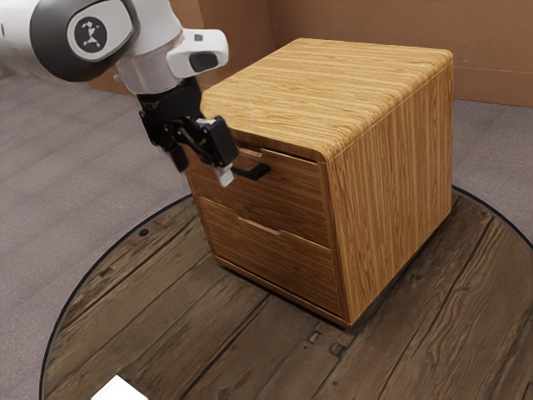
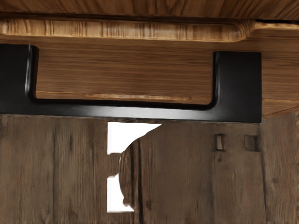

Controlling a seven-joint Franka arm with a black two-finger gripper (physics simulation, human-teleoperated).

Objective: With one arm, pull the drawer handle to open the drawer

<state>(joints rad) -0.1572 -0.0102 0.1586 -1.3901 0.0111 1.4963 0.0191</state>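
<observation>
A wooden cabinet (image 1: 333,108) with two drawers stands on the round dark wood floor. The top drawer (image 1: 283,196) carries a black bar handle (image 1: 256,172) that sticks out from its front. My gripper (image 1: 218,162) sits right at the end of that handle nearer the exterior view's left and hides part of the bar. In the wrist view the black U-shaped handle (image 2: 140,111) runs across in front of the drawer's face (image 2: 126,77), close under my hand. The top drawer's front looks level with the cabinet's front.
The lower drawer (image 1: 271,254) sits beneath, with only a thin groove on its face. A white object (image 1: 119,390) lies on the floor near the exterior view's lower left edge; a white patch (image 2: 122,140) also shows below the handle. Grey carpet surrounds the round floor.
</observation>
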